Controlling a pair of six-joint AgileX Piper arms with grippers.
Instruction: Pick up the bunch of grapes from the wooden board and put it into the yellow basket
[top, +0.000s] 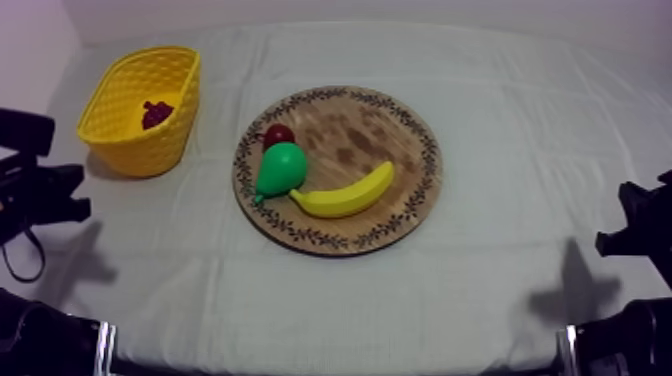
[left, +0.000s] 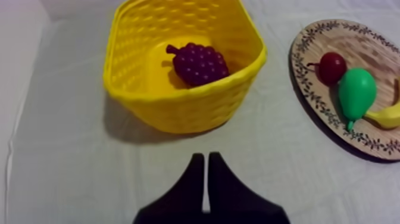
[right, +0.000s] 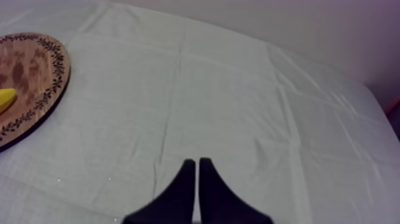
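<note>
Down in the basket (left: 178, 110) lie the grapes (left: 199, 64), and we hold our left gripper (left: 206, 156) and right gripper (right: 196, 161) narrow, pinched together on nothing.

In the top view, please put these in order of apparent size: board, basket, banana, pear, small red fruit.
1. board
2. basket
3. banana and pear: too close to rank; the banana is longer, the pear thicker
4. small red fruit

- The cloth-covered surface (top: 500, 150) carried two items.
- The yellow basket (top: 150, 152) stood at the left side.
- The wooden board (top: 385, 125) lay near the centre, apart from the basket.
</note>
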